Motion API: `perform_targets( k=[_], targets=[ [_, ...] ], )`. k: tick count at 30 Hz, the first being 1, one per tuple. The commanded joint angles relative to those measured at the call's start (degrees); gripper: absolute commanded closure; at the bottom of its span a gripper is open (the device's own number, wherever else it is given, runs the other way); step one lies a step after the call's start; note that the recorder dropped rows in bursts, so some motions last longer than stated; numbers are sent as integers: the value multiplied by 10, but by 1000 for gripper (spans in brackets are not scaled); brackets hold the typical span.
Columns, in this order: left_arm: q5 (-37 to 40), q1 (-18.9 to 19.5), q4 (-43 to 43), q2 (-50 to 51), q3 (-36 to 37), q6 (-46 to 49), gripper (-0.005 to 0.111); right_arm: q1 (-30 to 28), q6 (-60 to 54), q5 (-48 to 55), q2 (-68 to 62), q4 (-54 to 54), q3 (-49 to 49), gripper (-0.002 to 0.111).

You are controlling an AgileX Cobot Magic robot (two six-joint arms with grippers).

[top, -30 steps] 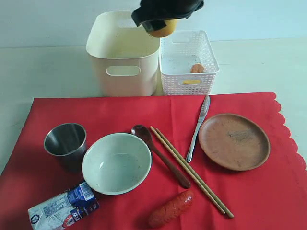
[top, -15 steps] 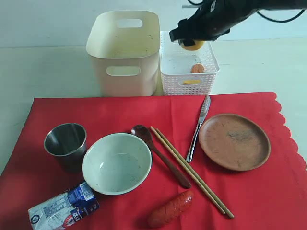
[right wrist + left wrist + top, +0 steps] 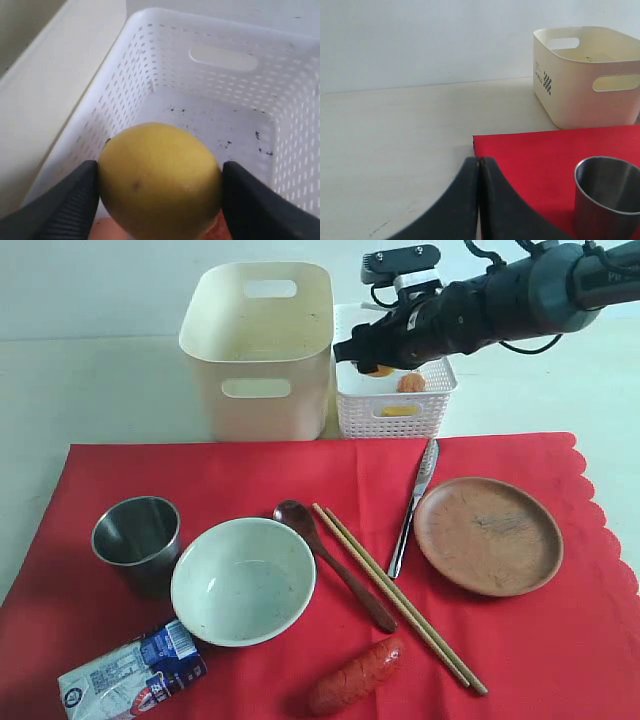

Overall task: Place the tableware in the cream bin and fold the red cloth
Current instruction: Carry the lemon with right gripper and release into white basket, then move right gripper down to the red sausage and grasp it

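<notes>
Pale tabletop [image 3: 120, 380], plain light wall behind. Red cloth [image 3: 250, 480] lies spread flat across the near side, its scalloped edge on the right. Cream bin [image 3: 258, 350] stands just past the cloth's far edge, with a white basket [image 3: 395, 415] right beside it.

All the tableware sits on the cloth: steel cup [image 3: 137, 535], bowl [image 3: 243, 580], spoon [image 3: 335, 565], chopsticks [image 3: 400, 595], knife [image 3: 413, 505] and plate [image 3: 488, 535]. None of it shows in the bin. A sausage [image 3: 355, 677] and a milk carton [image 3: 130, 675] also lie on the cloth near its front edge.

Right gripper [image 3: 378, 352] hangs over the basket, jaws clamped on either side of a lemon [image 3: 160, 175]. The wrist view looks at a slant into the basket past the fruit. An orange piece [image 3: 411, 383] and a yellow piece [image 3: 398, 410] lie inside already.

Left gripper [image 3: 479, 167] is well above the table by the cloth's left corner, jaws pressed together and holding nothing. The cup is near it.

Judgement: this looks like a clearing step, food out of the way, with the tableware step not begun. The next move calls for spreading the right jaws to drop the lemon into the basket, then lifting clear of its rim. Sausage and carton would need shifting too before any fold.
</notes>
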State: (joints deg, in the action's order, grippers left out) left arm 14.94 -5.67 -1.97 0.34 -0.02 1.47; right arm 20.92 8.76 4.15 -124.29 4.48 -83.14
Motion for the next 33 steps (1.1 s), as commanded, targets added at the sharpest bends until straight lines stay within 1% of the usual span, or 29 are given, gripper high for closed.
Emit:
perform_targets(
  k=[1,4,6,13,16,18,20,22,24,27,28,33],
  targets=[
    [-2,-2,-3,-3,0,-3,104,-3,3,-21,3,4,-1,43],
    [-2,-2,-3,-3,0,-3,104,-3,5,-8,3,3,-1,28],
    [-2,-2,-3,-3,0,-3,104,-3,3,6,9,8,-1,24],
    [-2,-2,-3,-3,0,-3,104,-3,-2,70,57,22,-1,23],
    [-2,-2,-3,-3,0,-3,104,-3,-1,114,89,22,-1,26],
    [-2,-2,-3,-3,0,-3,104,-3,-1,145,112,22,-1,33],
    [-2,-2,-3,-3,0,-3,104,-3,-1,174,133,22,-1,46],
    [-2,-2,-3,-3,0,-3,104,-3,-1,204,157,18,-1,60],
    [-2,-2,-3,-3,0,-3,104,-3,-1,238,179,16,-1,78],
    [-2,-2,-3,-3,0,-3,104,-3,-1,271,212,1,9,103],
    [-2,-2,-3,-3,0,-3,104,-3,-1,274,223,0,18,108],
    [-2,-2,-3,-3,0,-3,104,-3,-1,245,310,-23,105,108]
  ],
)
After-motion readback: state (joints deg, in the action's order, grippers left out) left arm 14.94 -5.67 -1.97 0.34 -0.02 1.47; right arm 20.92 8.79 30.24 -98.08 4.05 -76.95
